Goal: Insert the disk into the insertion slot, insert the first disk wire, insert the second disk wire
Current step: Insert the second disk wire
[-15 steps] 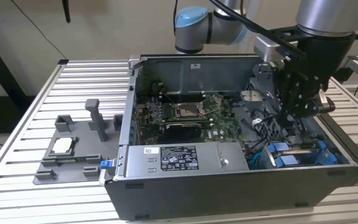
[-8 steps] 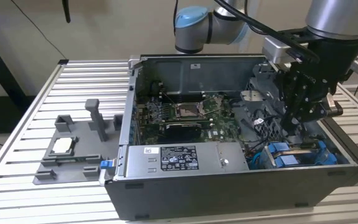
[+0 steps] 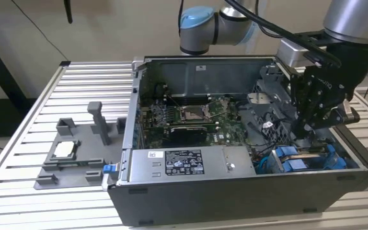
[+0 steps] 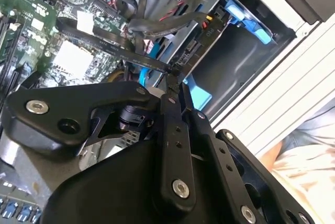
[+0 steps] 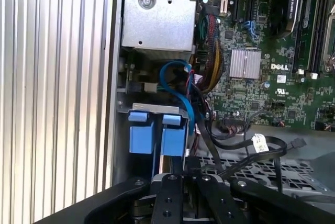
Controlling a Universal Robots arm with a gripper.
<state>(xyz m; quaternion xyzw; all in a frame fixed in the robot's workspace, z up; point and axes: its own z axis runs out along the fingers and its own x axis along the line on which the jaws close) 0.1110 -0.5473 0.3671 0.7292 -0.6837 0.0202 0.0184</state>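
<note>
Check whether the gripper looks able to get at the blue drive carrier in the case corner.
Probably yes: the gripper hangs just above the blue carrier, the case side is open, and only loose black cables lie nearby.

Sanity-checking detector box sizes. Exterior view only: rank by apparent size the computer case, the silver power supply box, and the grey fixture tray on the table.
1. Computer case, by far the largest.
2. Silver power supply box.
3. Grey fixture tray; close to the power supply in apparent size, so that order is unsure.

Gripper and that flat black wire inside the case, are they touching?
Touching. In the second wrist view the gripper has its jaws closed on the end of the flat black wire, with no gap between them.
</note>
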